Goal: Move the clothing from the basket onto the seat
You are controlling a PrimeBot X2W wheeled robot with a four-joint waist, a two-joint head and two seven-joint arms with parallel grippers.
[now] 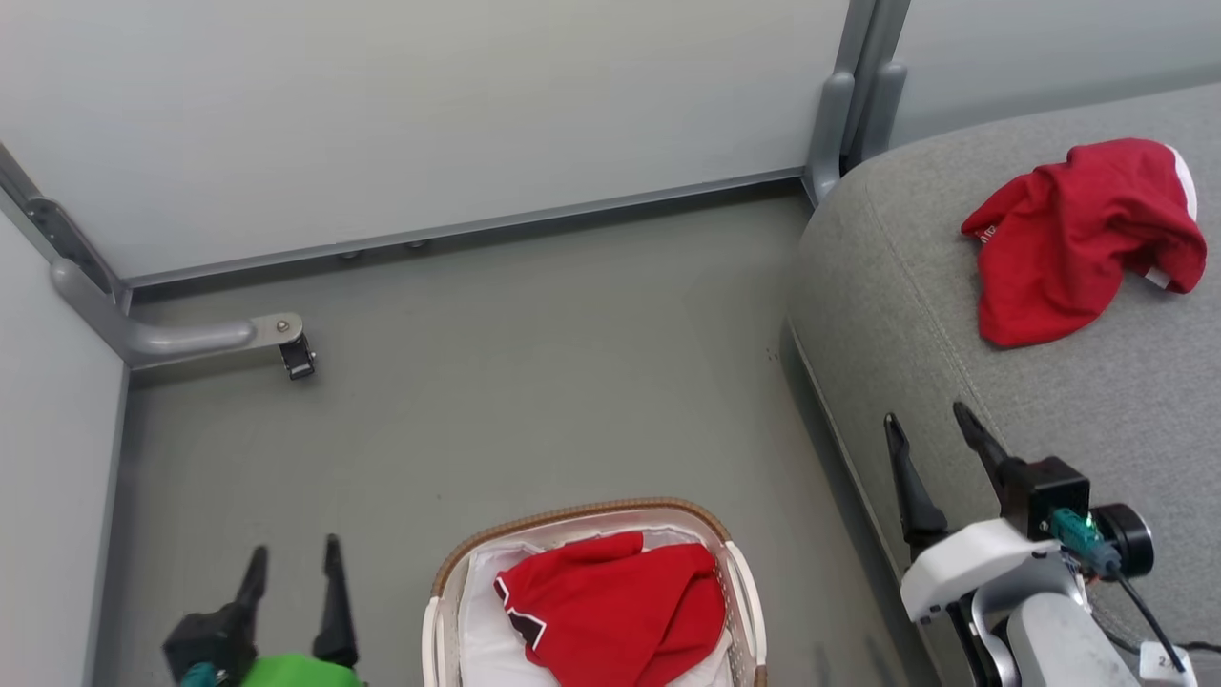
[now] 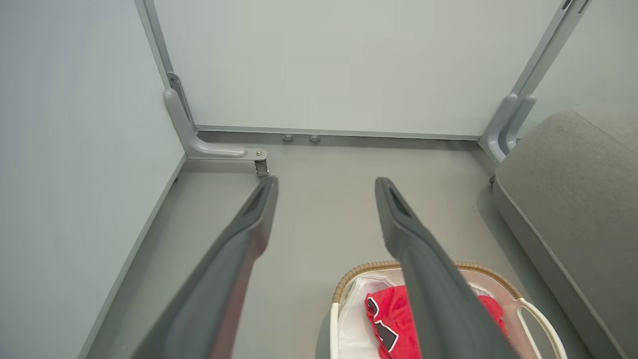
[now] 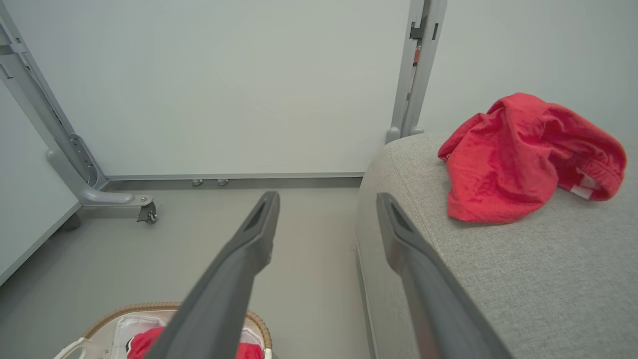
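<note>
At the far left, a grey metal foot (image 1: pixel 191 336) with a small black wheel (image 1: pixel 298 360) stands on the grey floor (image 1: pixel 534 382), by the pale wall panels (image 1: pixel 429 114).

The left hand (image 1: pixel 296 549) hangs over the floor just left of the basket (image 1: pixel 572 510). Its two dark fingers are wide apart and hold nothing. In the left wrist view, the left hand (image 2: pixel 326 180) points toward the back wall.

The basket sits on the floor at the bottom middle. It has a brown woven rim and a white sheet (image 1: pixel 482 639) inside. One red garment (image 1: pixel 620 601) lies on that sheet. Its long side runs left to right across the basket. Its dark edge with white trim is at the left end.

The big grey seat (image 1: pixel 887 315) is to the right of the basket. The right hand (image 1: pixel 925 415) is above the seat's left edge. Its fingers are also wide apart and hold nothing, and they point up the head view.

The other red garment (image 1: pixel 1068 239) lies bunched up on the seat, well apart from the right hand. Its white trim shows at the right end. There is a tiny white mark at its left tip, too small to read.
</note>
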